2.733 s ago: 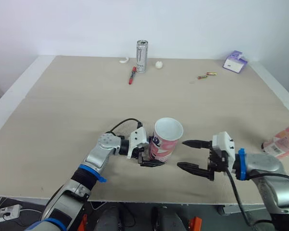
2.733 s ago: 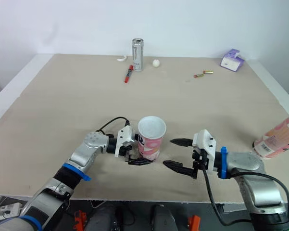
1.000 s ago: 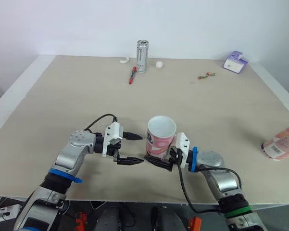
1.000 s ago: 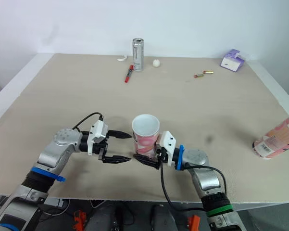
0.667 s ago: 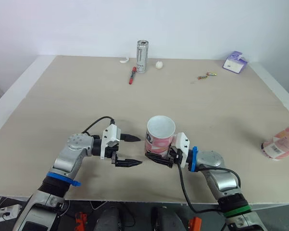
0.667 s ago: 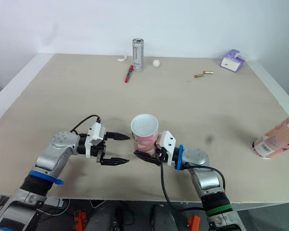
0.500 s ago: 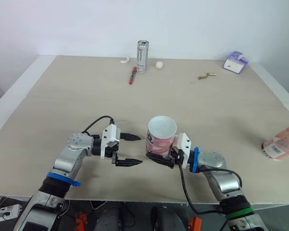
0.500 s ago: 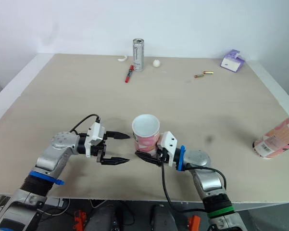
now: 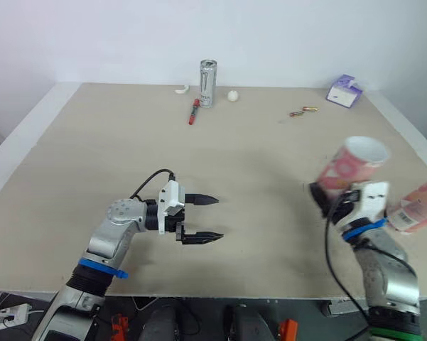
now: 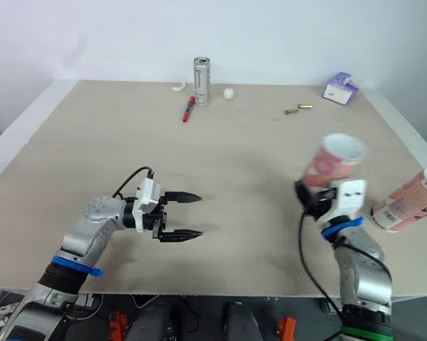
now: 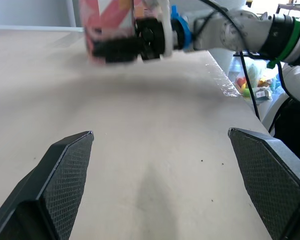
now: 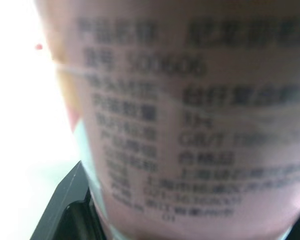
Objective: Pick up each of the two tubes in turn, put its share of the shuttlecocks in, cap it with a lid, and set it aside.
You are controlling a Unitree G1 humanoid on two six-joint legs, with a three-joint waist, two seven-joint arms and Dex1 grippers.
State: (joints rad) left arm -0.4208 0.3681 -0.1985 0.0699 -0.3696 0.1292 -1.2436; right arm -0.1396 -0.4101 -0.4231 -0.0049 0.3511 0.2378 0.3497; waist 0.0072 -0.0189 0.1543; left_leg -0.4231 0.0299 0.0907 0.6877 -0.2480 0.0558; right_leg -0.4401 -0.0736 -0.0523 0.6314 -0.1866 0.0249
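A pink printed tube (image 9: 349,165) with a white open mouth hangs tilted above the table's right side. My right gripper (image 9: 322,198) is shut on its lower end. Seen from the right wrist, the tube's label (image 12: 189,110) sits close up between that gripper's black fingers (image 12: 65,210). A second pink tube (image 9: 419,204) stands upright at the table's right edge. My left gripper (image 9: 204,218) hovers open over the table's front middle with nothing between its fingers. In the left wrist view, the held tube (image 11: 110,25) lies beyond the left gripper's spread fingers (image 11: 65,170).
At the back of the table (image 9: 92,156) stand a silver can (image 9: 209,82), a red pen (image 9: 192,111), a white ball (image 9: 232,95) and a small white curved piece (image 9: 181,89). Two small batteries (image 9: 303,111) and a purple box (image 9: 343,91) lie at the back right.
My right gripper has lifted the tube off the table's middle and carried it up and to the right, tilting it. My left gripper stays open and has shifted slightly right.
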